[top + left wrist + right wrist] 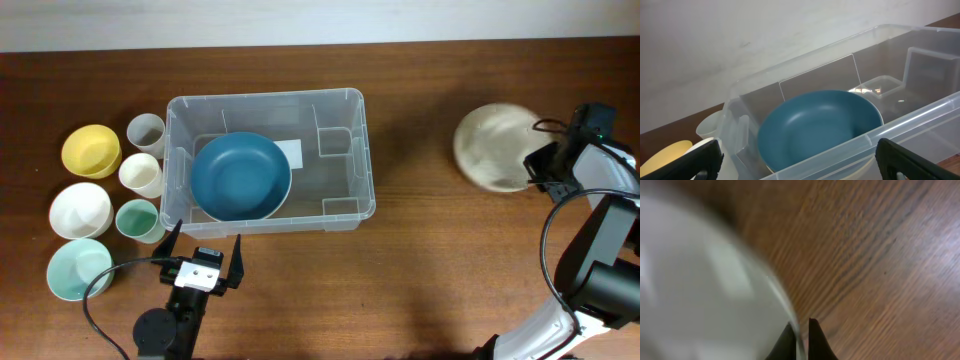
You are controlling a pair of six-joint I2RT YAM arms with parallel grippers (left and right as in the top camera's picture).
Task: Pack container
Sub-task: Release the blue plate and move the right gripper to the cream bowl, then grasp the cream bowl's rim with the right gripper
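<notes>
Centrally on the brown wooden table (pixel 440 280) is shown the large clear plastic rectangular container (pixel 366 150), its long axis running left to right. A dark blue round bowl (pixel 240 177) is already seated in its left half; the right half appears free.

The right gripper (pixel 538 170) is seen far to the right, its jaws pinched together on the rim of a pale cream round bowl (pixel 490 145), which is rendered blurred in both views. The container thus lies well apart from these jaws, to their left, and a leftward carry to the free right half is judged to be required.

The left gripper (pixel 206 238) is nearer, just beside the container's near wall, with jaws wide apart and nothing between them.
</notes>
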